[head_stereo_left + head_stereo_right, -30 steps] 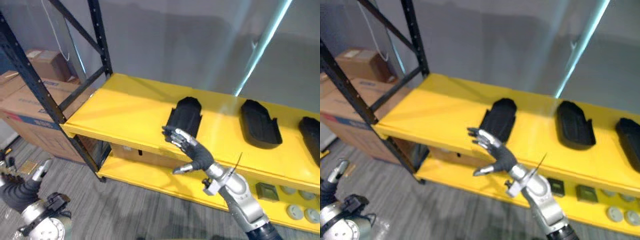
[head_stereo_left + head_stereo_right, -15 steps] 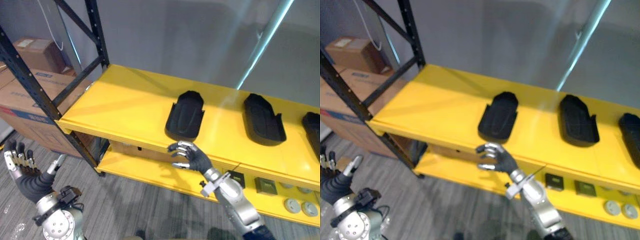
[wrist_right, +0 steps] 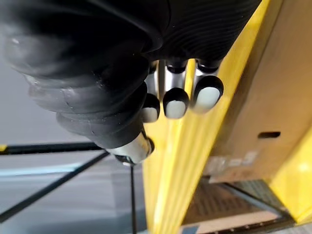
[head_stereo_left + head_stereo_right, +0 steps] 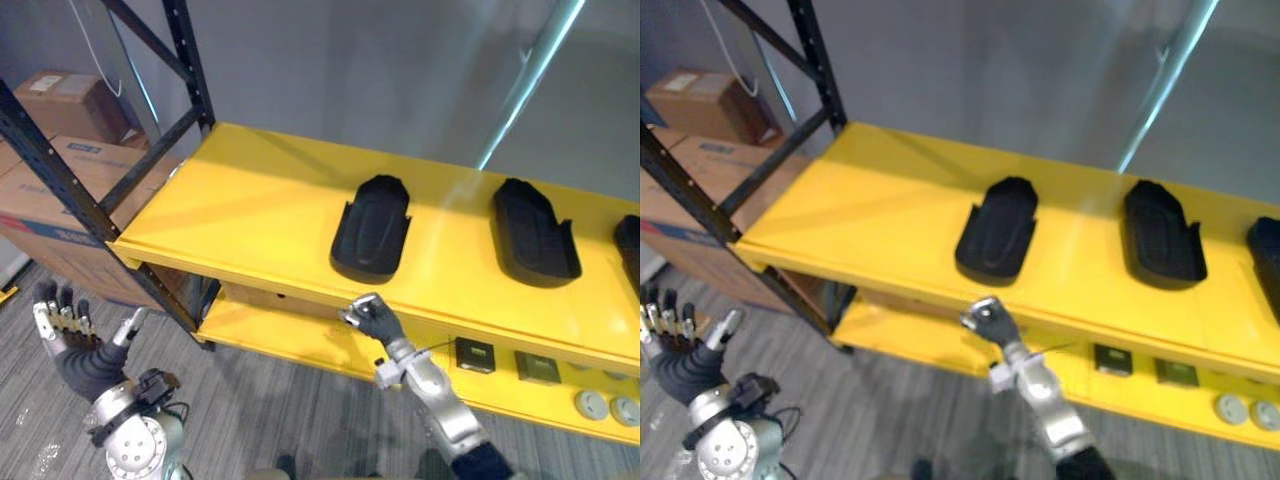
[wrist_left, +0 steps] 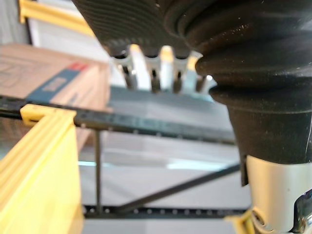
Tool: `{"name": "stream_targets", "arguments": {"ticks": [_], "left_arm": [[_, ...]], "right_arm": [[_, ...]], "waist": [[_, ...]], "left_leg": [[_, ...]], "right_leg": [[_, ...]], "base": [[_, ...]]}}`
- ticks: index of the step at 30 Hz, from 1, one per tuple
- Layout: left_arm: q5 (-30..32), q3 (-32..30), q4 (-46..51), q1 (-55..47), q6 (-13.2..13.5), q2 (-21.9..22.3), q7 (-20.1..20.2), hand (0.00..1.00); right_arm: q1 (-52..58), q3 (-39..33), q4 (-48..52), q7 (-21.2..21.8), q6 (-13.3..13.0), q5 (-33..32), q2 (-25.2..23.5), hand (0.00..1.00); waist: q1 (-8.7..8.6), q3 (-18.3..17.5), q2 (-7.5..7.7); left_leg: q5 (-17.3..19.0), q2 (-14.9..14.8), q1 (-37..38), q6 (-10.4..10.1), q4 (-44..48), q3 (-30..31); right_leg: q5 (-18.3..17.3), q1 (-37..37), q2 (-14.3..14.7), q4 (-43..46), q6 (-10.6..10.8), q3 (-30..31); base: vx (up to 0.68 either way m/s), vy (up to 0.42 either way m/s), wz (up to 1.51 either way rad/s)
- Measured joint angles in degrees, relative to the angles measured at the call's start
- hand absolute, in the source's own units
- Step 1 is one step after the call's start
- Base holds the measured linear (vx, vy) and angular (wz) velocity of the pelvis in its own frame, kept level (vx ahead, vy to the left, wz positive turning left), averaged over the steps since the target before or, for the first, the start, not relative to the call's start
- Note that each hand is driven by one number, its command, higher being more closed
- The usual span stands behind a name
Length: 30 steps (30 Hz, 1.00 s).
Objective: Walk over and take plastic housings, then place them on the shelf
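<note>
Three black plastic housings lie on the yellow top shelf: one in the middle, one to the right, and one cut off at the right edge. My right hand hangs just below the shelf's front edge, in front of the middle housing, curled into an empty fist. In the right wrist view its fingertips are folded in beside the yellow edge. My left hand is low at the left over the floor, fingers straight and holding nothing.
A black rack upright and its diagonal braces stand at the shelf's left end. Cardboard boxes are stacked behind them. The lower yellow shelf carries small dark square parts and round pale parts.
My right hand has drawn back from the middle housing, dropped below the shelf edge and curled shut with nothing in it. My left hand has stayed at about the same height, fingers straight. The camera has shifted slightly.
</note>
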<state>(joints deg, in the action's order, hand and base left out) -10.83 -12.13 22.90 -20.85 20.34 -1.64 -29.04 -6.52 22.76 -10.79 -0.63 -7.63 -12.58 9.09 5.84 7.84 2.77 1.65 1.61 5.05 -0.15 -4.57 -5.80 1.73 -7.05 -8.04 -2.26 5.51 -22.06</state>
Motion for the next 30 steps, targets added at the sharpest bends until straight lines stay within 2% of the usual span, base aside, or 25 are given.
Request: {"name": "stream_targets", "arguments": {"ticks": [6,14,21,30], "left_arm": [[0.0,1.9,0.0,0.7,-0.5,0.1,0.5,0.0],[-0.1,2.2,-0.3,1.2,-0.5,0.1,1.7,0.0],[-0.1,3.1,-2.0,1.2,-0.5,0.1,2.8,0.0],[-0.4,4.1,-3.1,1.4,-0.4,0.4,2.9,0.0]], "right_arm": [[-5.0,-0.1,-5.2,-6.0,-1.1,1.3,-3.2,1.0],[-10.4,-1.0,-11.8,-12.8,-1.1,5.7,-7.1,1.0],[-12.4,-1.7,-15.5,-16.4,-1.2,6.7,-8.4,1.0],[-13.8,-3.7,-18.1,-21.1,-2.7,9.0,-9.8,1.0]], "waist": [[1.16,0.6,-0.64],[1.56,2.2,-0.88],[1.55,2.2,-0.99],[1.43,2.8,-1.93]], "left_leg": [[0.0,0.0,0.0,0.0,0.0,0.5],[0.6,0.0,0.6,0.2,1.1,0.8],[0.8,0.3,0.8,0.1,0.8,0.9],[-0.5,1.0,0.8,0.4,0.0,1.6]], "right_leg": [[0.0,-0.1,0.0,0.2,0.1,-0.1],[0.1,-1.2,-0.3,0.8,0.1,-0.2],[0.1,-1.3,-0.6,1.1,0.2,-0.5],[0.4,-1.3,-1.2,1.1,0.6,-1.4]], "base": [[-0.01,-0.003,0.04],[-0.03,0.0,0.02],[-0.06,0.006,0.0],[-0.03,0.008,0.04]]}}
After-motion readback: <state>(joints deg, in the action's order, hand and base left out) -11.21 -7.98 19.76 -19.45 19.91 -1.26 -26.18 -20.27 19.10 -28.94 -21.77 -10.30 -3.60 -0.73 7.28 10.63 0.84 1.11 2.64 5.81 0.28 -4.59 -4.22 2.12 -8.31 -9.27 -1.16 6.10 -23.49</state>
